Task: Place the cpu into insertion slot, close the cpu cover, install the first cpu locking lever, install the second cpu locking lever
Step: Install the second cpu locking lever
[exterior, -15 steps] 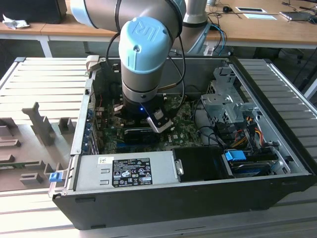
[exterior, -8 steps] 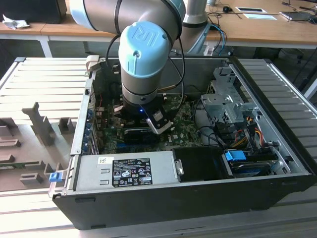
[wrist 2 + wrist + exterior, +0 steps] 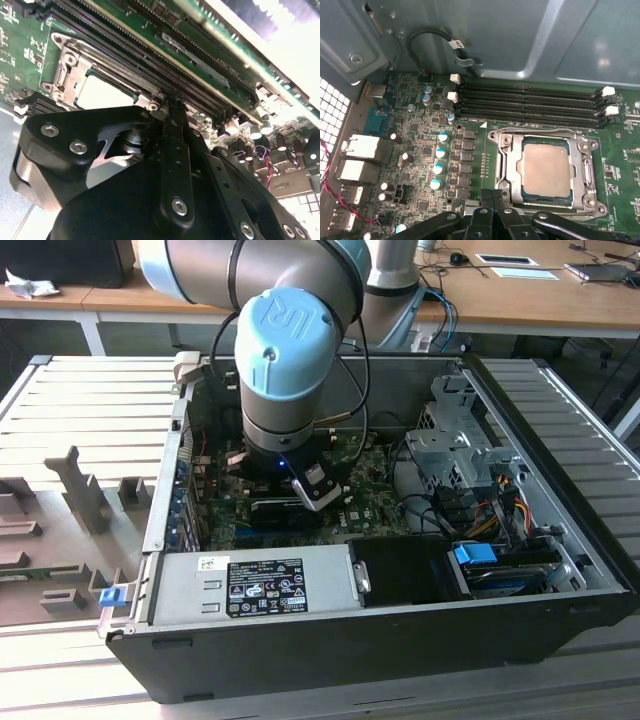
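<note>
Standing over the open computer case, I begin at the exterior view's left: a grey moulded fixture tray lies beside the chassis, well apart from the work. Inside the case, along the near wall, sits the grey power supply, and above it the green motherboard fills the floor of the chassis. The arm, with its pale blue joint cap, reaches down over the middle of the board, and the gripper hangs close above it. Toward the exterior view's right stand a metal drive cage and a bundle of coloured cables. In the first wrist view the cpu lies flat in its socket, its pale metal top showing through the square window of the cpu cover, which is folded down flat around it. Four black memory slots run just beside the socket, and rows of small capacitors stand on the board on the socket's other side. The gripper sits at the socket's edge with its two black fingertips pressed together, pinching nothing that I can see. The second wrist view shows the same: fingers together at the corner of the socket frame, just beside the cpu.
</note>
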Available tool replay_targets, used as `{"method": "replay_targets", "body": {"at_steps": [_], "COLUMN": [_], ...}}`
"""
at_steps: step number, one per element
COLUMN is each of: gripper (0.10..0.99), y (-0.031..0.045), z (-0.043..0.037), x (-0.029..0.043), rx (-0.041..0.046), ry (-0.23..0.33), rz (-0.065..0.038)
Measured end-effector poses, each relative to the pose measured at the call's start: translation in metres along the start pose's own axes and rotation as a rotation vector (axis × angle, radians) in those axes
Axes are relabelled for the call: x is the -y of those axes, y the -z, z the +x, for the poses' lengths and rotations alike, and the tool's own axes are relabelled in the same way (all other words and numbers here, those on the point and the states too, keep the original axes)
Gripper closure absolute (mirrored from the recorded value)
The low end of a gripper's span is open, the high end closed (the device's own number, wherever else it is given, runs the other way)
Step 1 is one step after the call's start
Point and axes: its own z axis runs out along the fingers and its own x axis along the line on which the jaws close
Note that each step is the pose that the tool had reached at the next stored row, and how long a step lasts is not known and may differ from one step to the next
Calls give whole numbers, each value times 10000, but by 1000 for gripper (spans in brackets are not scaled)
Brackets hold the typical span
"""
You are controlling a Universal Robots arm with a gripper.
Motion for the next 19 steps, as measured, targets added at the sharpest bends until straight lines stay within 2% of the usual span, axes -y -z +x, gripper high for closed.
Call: {"method": "replay_targets", "body": {"at_steps": [4,7,12,15,19], "gripper": [980,980,980,980,980], "y": [35,122,199,275,311], "z": [4,3,3,2,2], "x": [-16,-50,-81,-112,-127], "rx": [2,0,-2,-3,-1], "ry": [1,0,-1,-1,-1], "rz": [-5,0,-1,-1,-5]}}
